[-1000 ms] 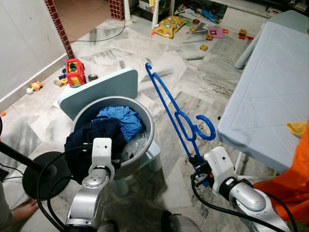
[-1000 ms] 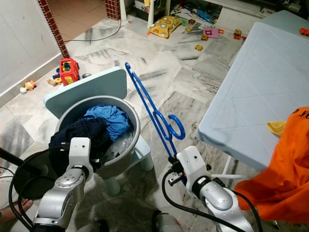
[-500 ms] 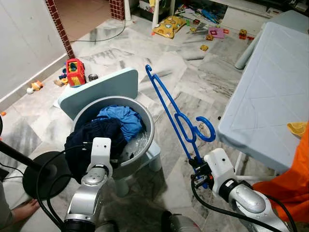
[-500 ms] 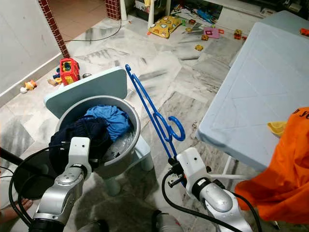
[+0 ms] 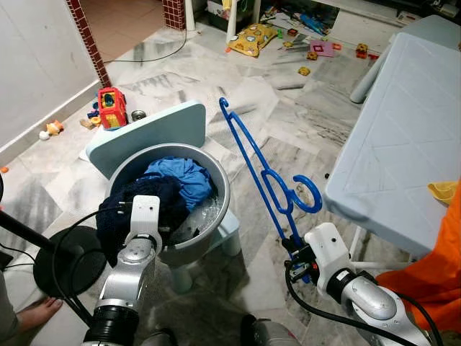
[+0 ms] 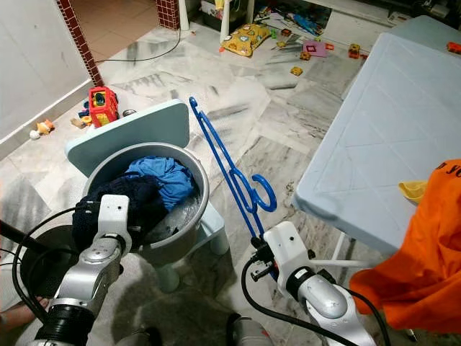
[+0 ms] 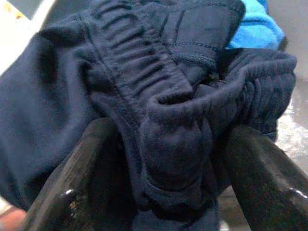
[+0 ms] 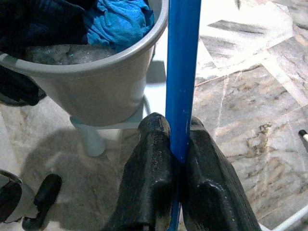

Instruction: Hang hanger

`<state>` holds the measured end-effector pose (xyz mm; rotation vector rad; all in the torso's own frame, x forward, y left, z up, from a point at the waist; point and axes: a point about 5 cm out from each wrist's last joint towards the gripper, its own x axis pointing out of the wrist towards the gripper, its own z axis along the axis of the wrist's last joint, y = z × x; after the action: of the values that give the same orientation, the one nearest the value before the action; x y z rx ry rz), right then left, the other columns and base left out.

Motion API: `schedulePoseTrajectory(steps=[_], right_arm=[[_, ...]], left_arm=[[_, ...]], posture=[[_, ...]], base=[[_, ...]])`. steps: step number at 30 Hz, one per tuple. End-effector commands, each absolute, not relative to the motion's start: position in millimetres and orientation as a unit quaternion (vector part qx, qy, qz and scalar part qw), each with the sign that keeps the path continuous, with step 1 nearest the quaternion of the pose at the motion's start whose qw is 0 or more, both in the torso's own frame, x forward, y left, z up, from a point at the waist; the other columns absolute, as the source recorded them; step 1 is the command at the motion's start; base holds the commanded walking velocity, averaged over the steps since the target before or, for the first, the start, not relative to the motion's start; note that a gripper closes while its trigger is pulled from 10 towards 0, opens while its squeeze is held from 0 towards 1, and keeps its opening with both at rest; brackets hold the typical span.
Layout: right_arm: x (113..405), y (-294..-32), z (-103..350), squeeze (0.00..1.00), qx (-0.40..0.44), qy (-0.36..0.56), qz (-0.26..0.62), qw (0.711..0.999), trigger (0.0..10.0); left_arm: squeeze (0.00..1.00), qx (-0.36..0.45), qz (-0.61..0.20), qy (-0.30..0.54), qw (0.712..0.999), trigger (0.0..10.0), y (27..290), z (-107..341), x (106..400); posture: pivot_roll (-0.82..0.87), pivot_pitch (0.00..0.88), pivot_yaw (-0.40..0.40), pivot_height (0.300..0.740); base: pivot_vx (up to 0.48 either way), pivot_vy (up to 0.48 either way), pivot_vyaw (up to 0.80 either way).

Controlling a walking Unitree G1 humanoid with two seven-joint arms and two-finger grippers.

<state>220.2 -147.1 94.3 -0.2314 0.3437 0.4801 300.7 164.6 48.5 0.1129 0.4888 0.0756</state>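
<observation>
A long blue hanger [image 5: 253,162] stands tilted, its hook [image 5: 311,194] curling toward the table. My right gripper [image 8: 175,139] is shut on the hanger's lower end, low over the marble floor [image 5: 297,254]. A grey basin [image 5: 222,189] holds a bright blue cloth [image 5: 184,176] and a dark navy garment [image 5: 122,209] that hangs over its near rim. My left gripper [image 7: 173,168] is at that rim, and a bunched fold of the navy garment's [image 7: 168,139] waistband lies between its open fingers [image 7: 82,163].
The basin rests on a small pale blue chair [image 5: 155,128]. A pale blue table [image 5: 403,137] fills the right, with orange cloth [image 5: 432,274] below it. A black stand base [image 5: 61,259] and a person's foot [image 5: 29,313] lie at the left. Toys [image 5: 112,107] litter the far floor.
My left arm has moved a little to the left and away from me at the basin's rim. The right gripper and the hanger have barely moved.
</observation>
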Motion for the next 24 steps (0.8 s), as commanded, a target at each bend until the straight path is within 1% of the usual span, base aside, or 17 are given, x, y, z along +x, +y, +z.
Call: schedulePoseTrajectory(steps=[1,8,16,24], right_arm=[[218.4,-149.2,96.9,0.0,-0.117,0.166,0.229,0.952,10.0],[218.5,-148.5,97.0,0.0,-0.116,0.165,0.23,0.952,10.0],[219.8,-149.4,97.4,0.0,-0.117,0.165,0.227,0.953,10.0],[220.0,-148.3,97.3,0.0,-0.117,0.164,0.228,0.953,10.0]], left_arm=[[0.0,0.047,0.028,0.24,0.969,0.0,161.2,45.3,302.0],[0.0,0.042,0.021,0.222,0.974,0.0,155.4,46.2,310.0],[0.0,0.043,0.032,0.197,0.979,0.0,157.3,47.0,311.6],[0.0,0.048,0.023,0.181,0.982,0.0,155.6,47.1,312.5]], posture=[[-0.24,0.191,-0.034,0.74],[-0.24,0.19,-0.032,0.74],[-0.24,0.189,-0.03,0.74],[-0.24,0.188,-0.03,0.74]], base=[[0.0,0.0,0.0],[0.0,0.0,0.0],[0.0,0.0,0.0],[0.0,0.0,0.0]])
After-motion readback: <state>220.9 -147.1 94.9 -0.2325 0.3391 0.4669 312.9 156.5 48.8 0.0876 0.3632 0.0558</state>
